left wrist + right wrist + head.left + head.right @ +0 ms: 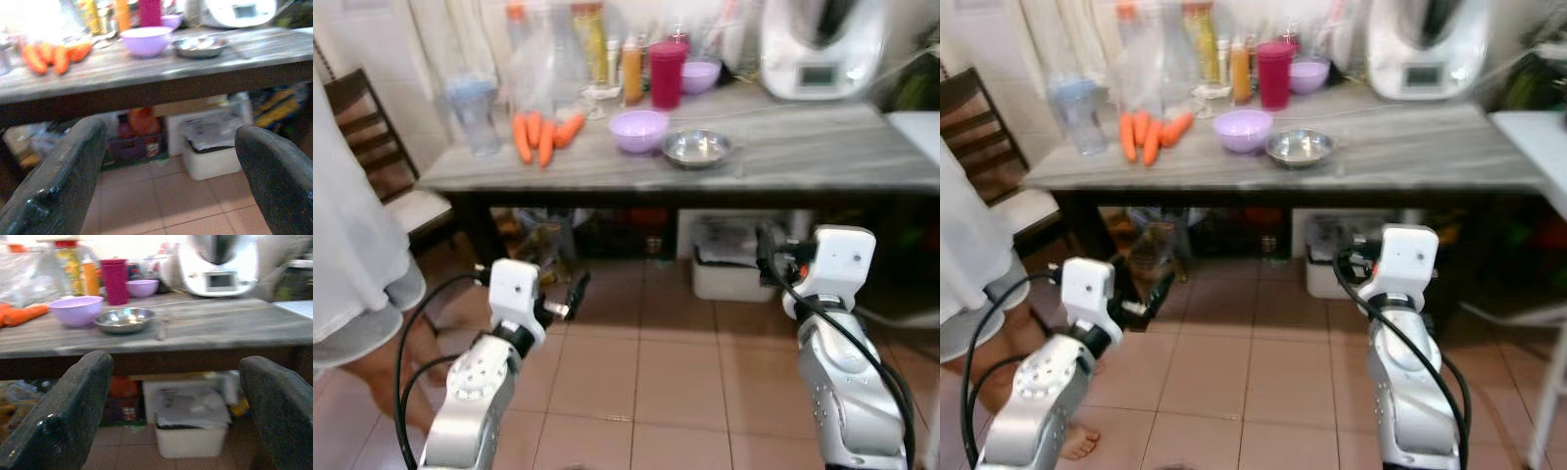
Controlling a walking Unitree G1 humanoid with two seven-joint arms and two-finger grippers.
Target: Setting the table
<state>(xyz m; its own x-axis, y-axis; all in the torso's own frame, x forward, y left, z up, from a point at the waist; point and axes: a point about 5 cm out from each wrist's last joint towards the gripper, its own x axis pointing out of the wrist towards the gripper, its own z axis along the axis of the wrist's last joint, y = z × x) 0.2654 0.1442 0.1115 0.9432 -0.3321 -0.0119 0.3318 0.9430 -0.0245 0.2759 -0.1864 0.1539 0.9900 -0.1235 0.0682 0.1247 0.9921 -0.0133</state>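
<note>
Both arms ride low, facing the surface (pixel 803 157): left tool (pixel 171 171) and right tool (pixel 176 406) spread wide, gripping nothing, ready to reach. The lilac bowl (pixel 638 129) and steel dish (pixel 697 147) sit side by side mid-surface, beside the carrots (pixel 543 135).

We note carrots (pixel 544 136) lying near the bench's (pixel 803 157) left front edge, with a clear plastic bottle (pixel 475 113) just beside them toward the left end. A white kitchen appliance (pixel 822 44) stands at the back right. Sauce bottles (pixel 607 49) line the back edge. Under the bench sits a white storage bin (pixel 729 264) on the tiled floor (pixel 656 362). A wooden chair (pixel 382 157) stands off the left end, a person (pixel 352 274) beside it.
</note>
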